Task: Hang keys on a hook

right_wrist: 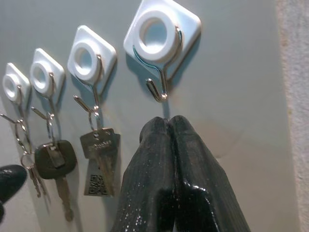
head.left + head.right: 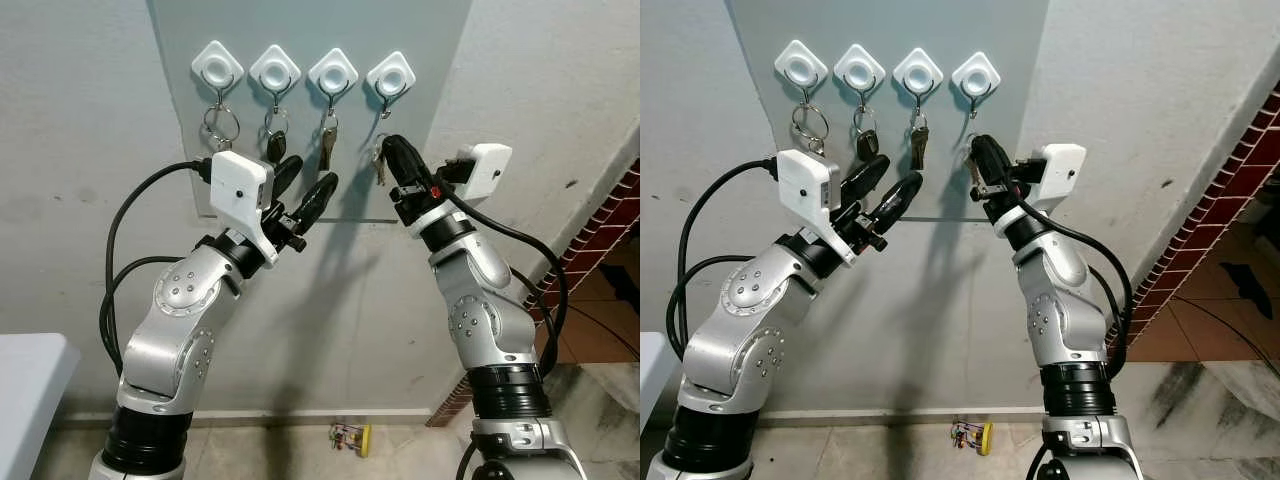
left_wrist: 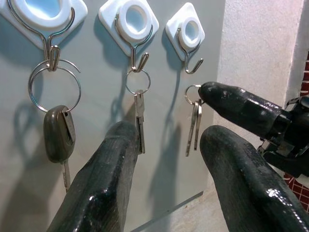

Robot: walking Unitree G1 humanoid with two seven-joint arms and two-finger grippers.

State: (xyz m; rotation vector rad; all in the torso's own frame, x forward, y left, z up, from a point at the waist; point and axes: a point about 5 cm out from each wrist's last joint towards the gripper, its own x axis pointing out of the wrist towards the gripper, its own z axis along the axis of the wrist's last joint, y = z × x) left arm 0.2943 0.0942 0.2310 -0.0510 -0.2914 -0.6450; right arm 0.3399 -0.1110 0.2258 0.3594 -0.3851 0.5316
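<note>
Four white diamond hooks sit in a row on a grey wall panel [image 2: 440, 60]. A ring [image 2: 222, 125], a black key [image 2: 275, 146] and a tagged silver key [image 2: 327, 146] hang from the first three. The fourth hook [image 2: 390, 78] is bare. My right gripper [image 2: 393, 148] is shut on a small key set [image 3: 194, 126] by its ring [image 3: 192, 94], with the keys dangling just below that hook [image 1: 161, 92]. My left gripper [image 2: 308, 178] is open and holds nothing. It points at the panel below the second and third hooks.
A red brick wall [image 2: 600, 250] meets the plaster wall on the right. A white table corner [image 2: 25, 380] juts in at the lower left. A small colourful object [image 2: 350, 437] lies on the tiled floor by the skirting.
</note>
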